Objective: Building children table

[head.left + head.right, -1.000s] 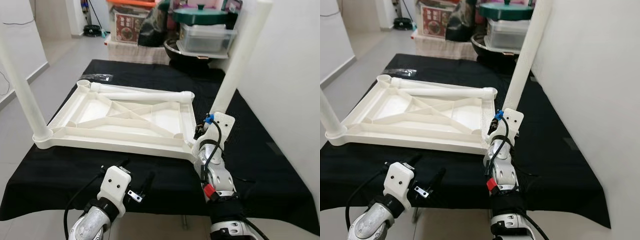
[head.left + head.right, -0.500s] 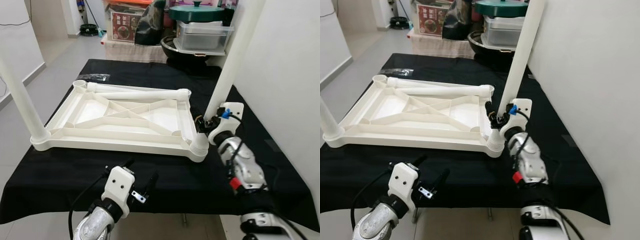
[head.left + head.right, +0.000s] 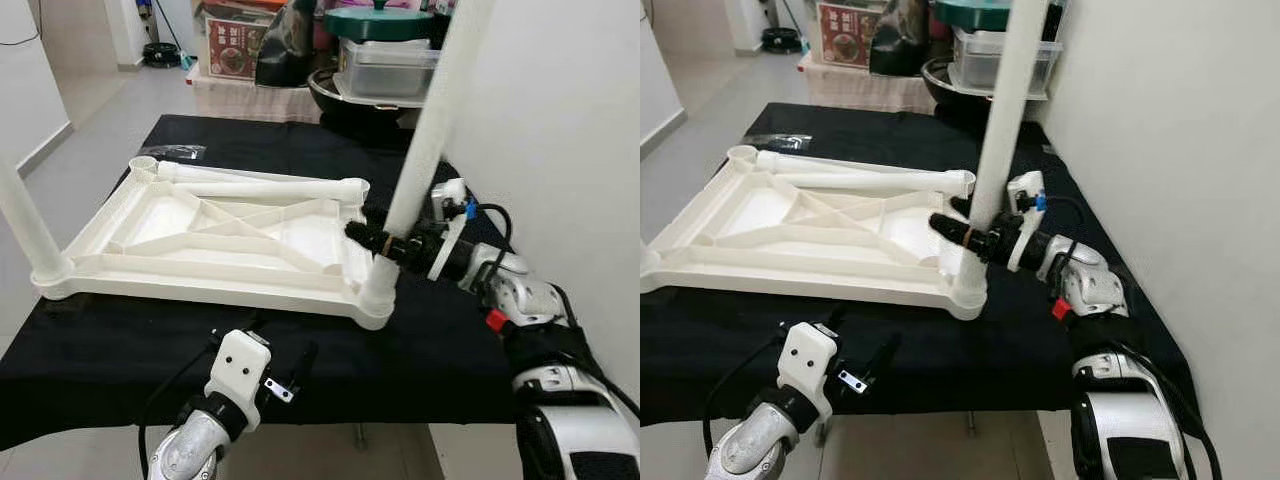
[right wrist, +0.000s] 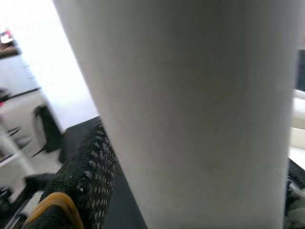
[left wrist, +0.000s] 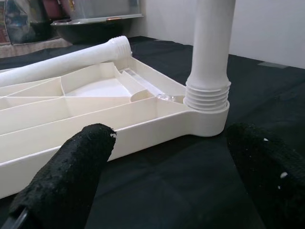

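A white plastic table top [image 3: 200, 283] lies upside down on the black cloth [image 3: 450, 340]. One white leg [image 3: 425, 130] stands screwed into its near right corner. My right gripper [image 3: 383, 241] reaches in from the right and is open around that leg just above the socket; one finger [image 4: 90, 176] lies against it. A second leg [image 3: 25, 225] stands in the near left corner. A third leg [image 3: 260, 187] lies loose along the far edge. My left gripper [image 3: 277, 352] hovers open at the table's front edge, its fingers [image 5: 66, 176] spread wide and facing the near right corner.
A white wall [image 3: 560, 150] runs close along the right. Behind the table are a green-lidded pot [image 3: 375, 25], a clear box [image 3: 390, 70] and other stored items. A small plastic bag [image 3: 170, 152] lies at the far left of the cloth.
My right arm has swung from in front of the near right corner out to the right, and its gripper now stands open around the upright leg. The left gripper has stayed put; the camera shifted.
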`<state>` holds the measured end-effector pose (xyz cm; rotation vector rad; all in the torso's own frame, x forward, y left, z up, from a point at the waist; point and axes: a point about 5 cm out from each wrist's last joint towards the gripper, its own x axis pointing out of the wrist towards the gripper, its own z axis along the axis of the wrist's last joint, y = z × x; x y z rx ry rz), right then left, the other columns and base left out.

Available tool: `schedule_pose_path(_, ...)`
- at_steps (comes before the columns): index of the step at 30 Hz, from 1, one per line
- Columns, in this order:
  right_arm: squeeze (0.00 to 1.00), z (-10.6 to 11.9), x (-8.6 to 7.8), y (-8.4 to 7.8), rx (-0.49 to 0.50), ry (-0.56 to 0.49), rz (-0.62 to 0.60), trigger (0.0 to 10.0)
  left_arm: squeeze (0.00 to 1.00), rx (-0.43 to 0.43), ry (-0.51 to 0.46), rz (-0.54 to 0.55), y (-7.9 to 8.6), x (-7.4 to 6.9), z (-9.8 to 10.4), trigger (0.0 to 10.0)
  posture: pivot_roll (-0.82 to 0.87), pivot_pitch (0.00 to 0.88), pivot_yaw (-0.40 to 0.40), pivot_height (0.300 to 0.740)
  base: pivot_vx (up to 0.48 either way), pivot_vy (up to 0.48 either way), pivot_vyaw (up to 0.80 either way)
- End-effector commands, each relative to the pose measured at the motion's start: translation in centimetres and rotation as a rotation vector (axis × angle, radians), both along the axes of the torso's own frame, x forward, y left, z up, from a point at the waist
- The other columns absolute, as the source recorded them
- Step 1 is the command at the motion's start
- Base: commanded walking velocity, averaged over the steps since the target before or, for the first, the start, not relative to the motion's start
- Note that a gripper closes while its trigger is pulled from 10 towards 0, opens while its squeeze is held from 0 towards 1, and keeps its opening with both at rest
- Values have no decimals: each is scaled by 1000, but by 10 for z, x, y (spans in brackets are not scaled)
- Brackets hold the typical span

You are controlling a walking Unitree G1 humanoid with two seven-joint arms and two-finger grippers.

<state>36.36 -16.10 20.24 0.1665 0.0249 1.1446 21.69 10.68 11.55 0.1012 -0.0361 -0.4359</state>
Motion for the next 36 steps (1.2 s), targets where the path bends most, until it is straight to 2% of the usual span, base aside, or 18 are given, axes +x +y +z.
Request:
schedule_pose_path(1, 0, 1, 3, 11, -15, -18, 68, 10000, 0, 3, 7, -12, -4, 0, -4, 10000, 150, 0, -133, 740, 0, 0, 0)
schedule_pose_path(2, 0, 1, 3, 11, -15, -18, 68, 10000, 0, 3, 7, -12, -4, 0, -4, 10000, 150, 0, -133, 740, 0, 0, 0)
schedule_pose_path(3, 0, 0, 6, 14, -10, -15, 64, 4588, 0, 3, 5, -12, -4, -1, -4, 10000, 151, 0, -134, 740, 0, 0, 0)
schedule_pose_path(5, 0, 0, 6, 14, -6, -14, 61, 4588, 0, 3, 4, -12, -5, -1, -3, 10000, 151, 0, -134, 740, 0, 0, 0)
schedule_pose_path(6, 0, -1, 8, 15, 3, -13, 44, 0, 0, 3, 3, -12, -5, -1, -3, 10000, 154, 0, -137, 740, 0, 0, 0)
schedule_pose_path(10, 0, -7, 12, 15, -23, 6, -58, 0, 0, 2, 1, -13, -5, -1, -3, 10000, 152, 0, -134, 740, 0, 0, 0)
schedule_pose_path(13, 0, -16, 17, 11, -26, 6, -285, 0, 0, 1, 1, -13, -6, -1, -2, 10000, 133, 0, -127, 740, 0, 0, 0)
schedule_pose_path(15, 0, -19, 18, 9, -24, 7, -342, 0, 0, 1, 2, -13, -6, -1, -2, 10000, 133, 0, -127, 740, 0, 0, 0)
schedule_pose_path(16, 0, -24, 20, 5, -16, 31, -536, 0, 0, 0, 4, -16, -7, -1, -3, 10000, 121, 0, -118, 740, 0, 0, 0)
schedule_pose_path(17, 0, -26, 20, 2, -16, 43, -621, 0, 0, 0, 5, -18, -7, -1, -3, 10000, 118, 0, -117, 740, 0, 0, 0)
schedule_pose_path(18, 0, -26, 20, 2, -16, 43, -621, 0, 0, 0, 5, -18, -7, -1, -3, 10000, 118, 0, -117, 740, 0, 0, 0)
schedule_pose_path(19, 0, -30, 21, -2, -4, 68, -761, 0, 0, 1, 6, -19, -7, -1, -3, 10000, 115, 0, -117, 740, 0, 0, 0)
schedule_pose_path(21, 0, -32, 21, -6, 4, 85, -848, 0, 0, 1, 6, -20, -7, -1, -3, 10000, 114, 0, -117, 740, 0, 0, 0)
schedule_pose_path(23, 0, -42, 14, -16, -18, 115, -1086, 0, 0, 0, 10, -23, -7, -1, -3, 10000, 112, 0, -113, 740, 0, 0, 0)
schedule_pose_path(24, 0, -42, 14, -16, -18, 115, -1086, 0, 0, 0, 10, -23, -7, -1, -3, 10000, 112, 0, -113, 740, 0, 0, 0)
schedule_pose_path(27, 0, -51, 2, -18, -11, 177, -1310, 0, 0, 1, 10, -24, -7, -1, -3, 10000, 118, 0, -117, 740, 0, 0, 0)
schedule_pose_path(31, 0, -55, -9, -11, 16, 232, -1482, 0, 0, 3, 9, -21, -7, -1, -3, 10000, 120, 0, -119, 740, 0, 0, 0)
schedule_pose_path(36, 0, -56, -13, 9, 44, 292, -1564, 0, 0, 6, 7, -17, -6, 0, -3, 10000, 126, 0, -121, 740, 0, 0, 0)
